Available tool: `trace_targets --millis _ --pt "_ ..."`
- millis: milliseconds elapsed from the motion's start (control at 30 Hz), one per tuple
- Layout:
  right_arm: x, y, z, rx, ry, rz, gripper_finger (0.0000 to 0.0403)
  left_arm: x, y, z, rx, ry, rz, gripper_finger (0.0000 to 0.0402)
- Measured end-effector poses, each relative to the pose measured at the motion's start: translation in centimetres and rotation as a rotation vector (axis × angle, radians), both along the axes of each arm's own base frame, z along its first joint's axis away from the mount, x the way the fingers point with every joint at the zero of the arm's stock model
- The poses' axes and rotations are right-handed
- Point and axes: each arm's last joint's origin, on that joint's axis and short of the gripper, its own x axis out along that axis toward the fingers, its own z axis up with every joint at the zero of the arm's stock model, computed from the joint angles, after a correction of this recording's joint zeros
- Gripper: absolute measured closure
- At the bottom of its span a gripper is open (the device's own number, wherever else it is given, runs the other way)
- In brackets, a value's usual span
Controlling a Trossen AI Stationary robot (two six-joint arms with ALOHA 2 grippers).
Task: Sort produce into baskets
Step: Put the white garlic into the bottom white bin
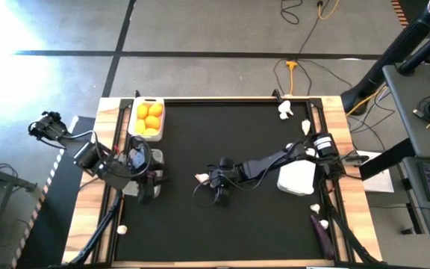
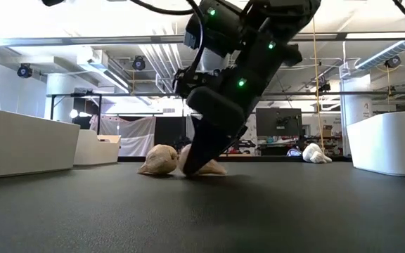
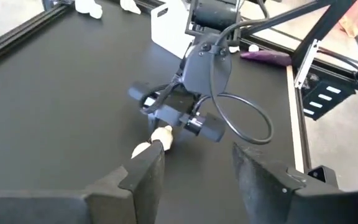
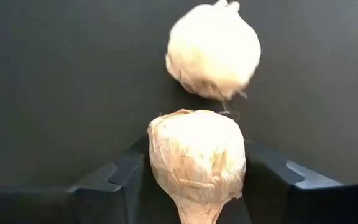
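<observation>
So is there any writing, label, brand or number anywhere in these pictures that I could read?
None can be read.
The black table mat, the white bin of citrus fruits and the garlic bulbs carry no print.
The right arm shows only green indicator lights in the low view, no lettering.
Any signs in the room behind are too small to read.

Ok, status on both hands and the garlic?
Right hand at mid-table, fingers either side of one garlic bulb. Second bulb just beyond, apart. Left hand open, empty, waiting at table's left.
</observation>
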Motion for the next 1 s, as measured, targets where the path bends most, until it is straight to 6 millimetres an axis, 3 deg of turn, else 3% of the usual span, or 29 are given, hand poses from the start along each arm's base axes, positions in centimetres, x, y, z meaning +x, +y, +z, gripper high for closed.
trace_targets --millis 200,333,467,667,833,1000 --pt "-0.9 -0.3 2.7 0.030 -0.007 -0.046 0.0264 0.3 -0.1 -0.3 0.023 -0.031 0.013 0.0233" --pt "-3.2 -0.7 5.5 0.028 0.082 -0.072 0.0276 0.8 -0.4 -1.0 0.023 -0.074 0.005 0.0233" --pt "-7.2 -1.2 9.7 -0.016 0.189 -0.156 0.0270 1.3 -0.8 -2.1 0.011 -0.097 0.005 0.0233" --pt "-15.9 -2.2 14.0 -0.025 0.318 -0.393 0.0274 2.1 -1.3 -3.8 -0.005 -0.123 0.004 0.0233" --pt "-22.3 -3.1 13.0 0.105 0.351 -0.621 0.0272 2.7 -1.6 -5.0 0.001 -0.135 0.022 0.0233" --pt "-25.7 -3.8 9.5 0.180 0.376 -0.833 0.0273 3.4 -1.9 -5.6 0.004 -0.138 0.031 0.0233"
